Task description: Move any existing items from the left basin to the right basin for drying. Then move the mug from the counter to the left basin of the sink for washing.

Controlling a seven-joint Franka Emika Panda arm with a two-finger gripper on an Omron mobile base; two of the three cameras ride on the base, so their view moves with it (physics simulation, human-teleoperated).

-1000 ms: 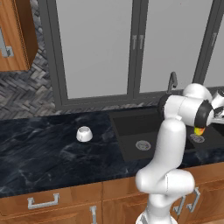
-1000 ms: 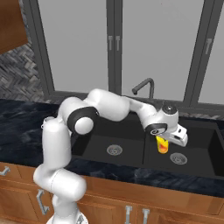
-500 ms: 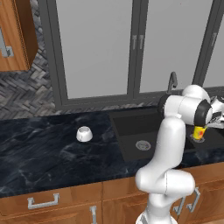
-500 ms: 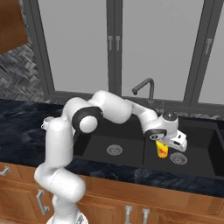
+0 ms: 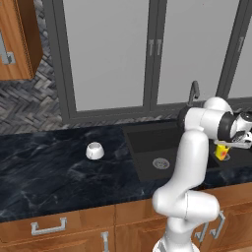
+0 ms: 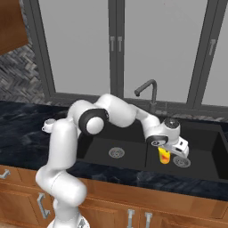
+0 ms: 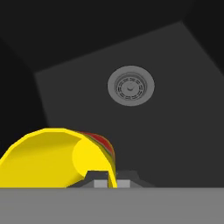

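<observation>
Left base view: we find the end effector closed on the yellow cup, over the right basin. The glossy white mug sits mid-bench.

Right base view: the cup hangs beside the silver drain of the matte black right basin. We judge it should be lowered upright before release.

Hand view: the cup's smooth rounded wall carries a red mark.
</observation>
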